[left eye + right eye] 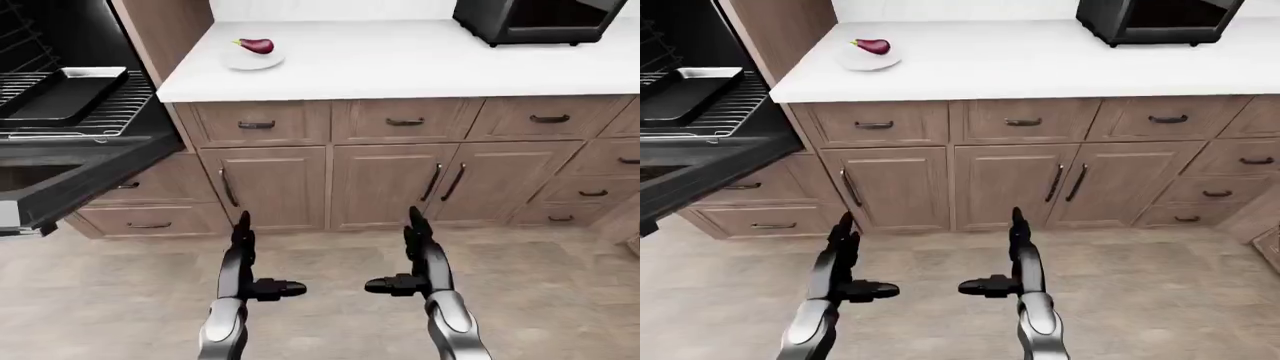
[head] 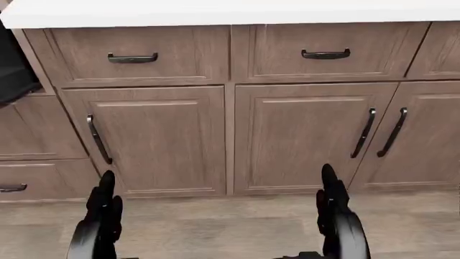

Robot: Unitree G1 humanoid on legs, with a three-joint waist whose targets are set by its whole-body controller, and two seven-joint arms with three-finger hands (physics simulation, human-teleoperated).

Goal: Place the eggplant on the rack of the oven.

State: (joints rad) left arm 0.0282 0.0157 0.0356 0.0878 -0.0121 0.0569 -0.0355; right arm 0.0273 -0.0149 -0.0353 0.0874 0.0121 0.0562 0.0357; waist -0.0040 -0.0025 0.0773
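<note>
A purple eggplant (image 1: 257, 46) lies on a white plate (image 1: 252, 59) at the top left of the white counter (image 1: 420, 64) in the left-eye view. The oven at the left stands open, with its wire rack (image 1: 110, 112) pulled out and a dark baking tray (image 1: 62, 94) on it. The oven door (image 1: 70, 184) hangs down and open. My left hand (image 1: 255, 259) and right hand (image 1: 410, 255) are both open and empty, fingers pointing up, low in the view above the floor, far below the counter. The head view shows the cabinets and my hands (image 2: 101, 208).
Wooden cabinets and drawers (image 1: 380, 176) with dark handles run under the counter. A black toaster oven (image 1: 540, 21) stands at the counter's top right. The open oven door juts out at the left at about drawer height. A wood-look floor (image 1: 330, 300) lies below.
</note>
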